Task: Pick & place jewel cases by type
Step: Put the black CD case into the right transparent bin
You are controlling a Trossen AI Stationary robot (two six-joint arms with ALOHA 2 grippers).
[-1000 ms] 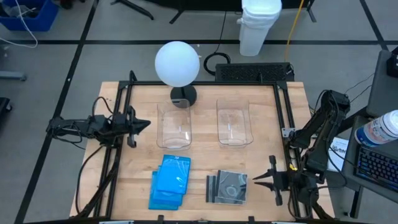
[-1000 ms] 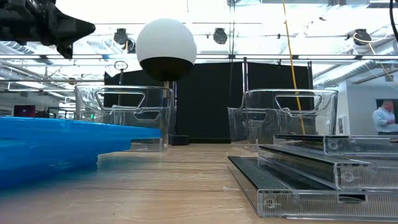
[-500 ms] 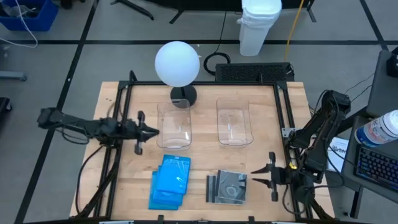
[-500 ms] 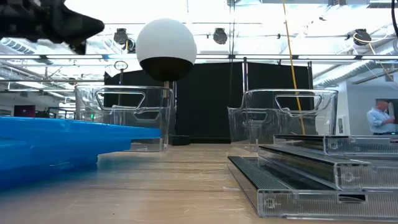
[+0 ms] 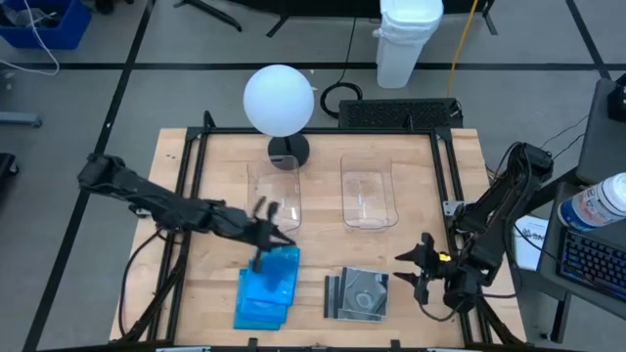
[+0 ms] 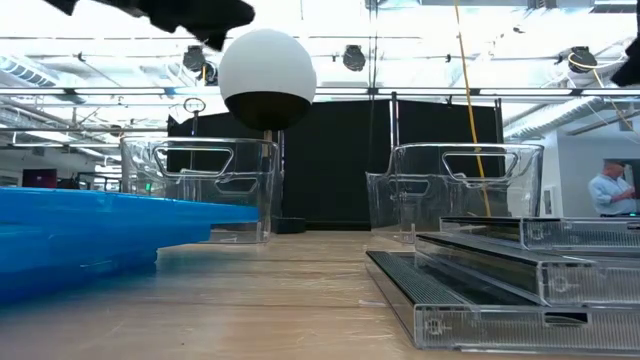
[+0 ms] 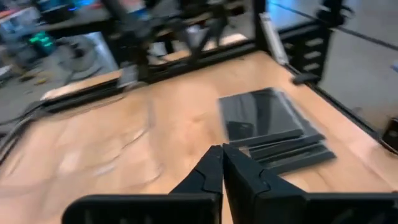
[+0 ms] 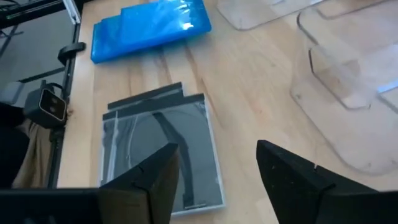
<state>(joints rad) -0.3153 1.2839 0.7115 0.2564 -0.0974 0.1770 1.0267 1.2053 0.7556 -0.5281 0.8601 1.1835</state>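
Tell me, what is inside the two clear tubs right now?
Nothing shows inside the left tub or the right tub; bare wood shows through both. The blue cases and clear cases lie stacked on the table.

A pale wooden tabletop (image 5: 318,249) carries two clear plastic tubs (image 5: 275,198) (image 5: 367,192) side by side, a lamp base (image 5: 288,151) behind the left tub, a stack of blue jewel cases (image 5: 267,286) and, beside it, a stack of clear jewel cases (image 5: 358,294).

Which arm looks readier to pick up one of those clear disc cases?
The right: its open gripper sits just beside the clear cases. The left gripper, shut, is over the blue cases.
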